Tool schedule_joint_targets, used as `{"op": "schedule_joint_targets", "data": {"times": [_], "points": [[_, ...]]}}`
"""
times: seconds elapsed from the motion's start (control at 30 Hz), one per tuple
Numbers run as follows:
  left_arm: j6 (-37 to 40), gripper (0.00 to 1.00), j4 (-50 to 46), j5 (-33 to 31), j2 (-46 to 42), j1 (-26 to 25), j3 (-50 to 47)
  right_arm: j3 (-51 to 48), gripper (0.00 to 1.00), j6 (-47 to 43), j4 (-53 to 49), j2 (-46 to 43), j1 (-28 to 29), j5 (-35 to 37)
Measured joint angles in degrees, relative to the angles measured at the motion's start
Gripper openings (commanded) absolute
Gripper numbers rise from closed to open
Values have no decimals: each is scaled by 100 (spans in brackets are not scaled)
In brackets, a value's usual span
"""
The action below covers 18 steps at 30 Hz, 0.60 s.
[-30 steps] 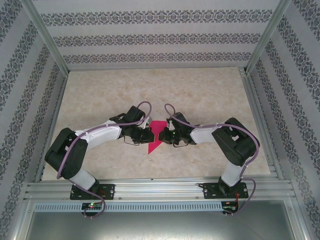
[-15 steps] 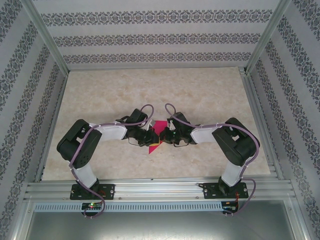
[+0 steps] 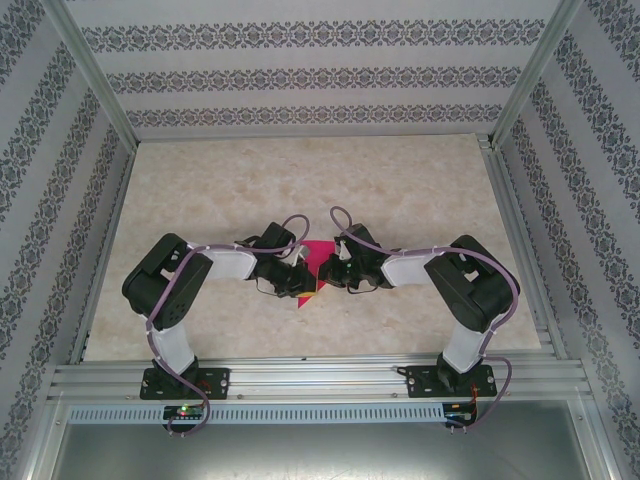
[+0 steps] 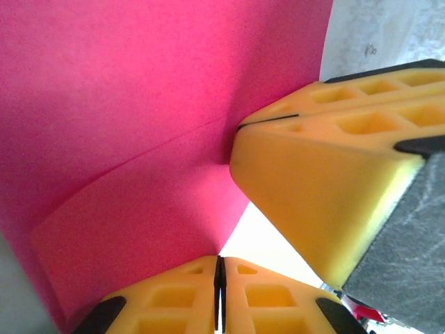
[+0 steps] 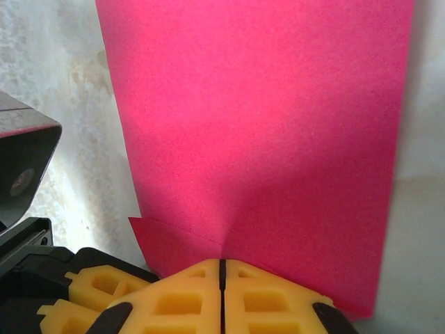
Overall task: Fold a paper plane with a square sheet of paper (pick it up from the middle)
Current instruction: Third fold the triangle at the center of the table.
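as left gripper [image 4: 219, 261] is slightly open, right gripper [image 5: 222, 264] clamps tight and pinches paper [image 5: 257, 125].

Top external camera, high above and behind the arm bases [image 3: 185, 382], looks down over the whole counter [image 3: 200, 190], whereas each wrist camera sights along the left fingers [image 4: 198, 278] or right fingers [image 5: 250, 282] at close range — all sharing the pink sheet [image 3: 321, 250].

The paper [image 5: 257, 118] looks matt and finely grained. The yellow fingers [image 4: 174, 299] look like dull moulded plastic. The table [image 3: 400, 180] is smooth and stone-patterned.
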Motion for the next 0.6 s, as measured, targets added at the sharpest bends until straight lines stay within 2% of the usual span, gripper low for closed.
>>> {"op": "schedule_joint_targets", "data": {"times": [0.6], "points": [[575, 15, -573, -337, -470, -28, -273, 92, 7, -24, -197, 0, 4, 17]]}}
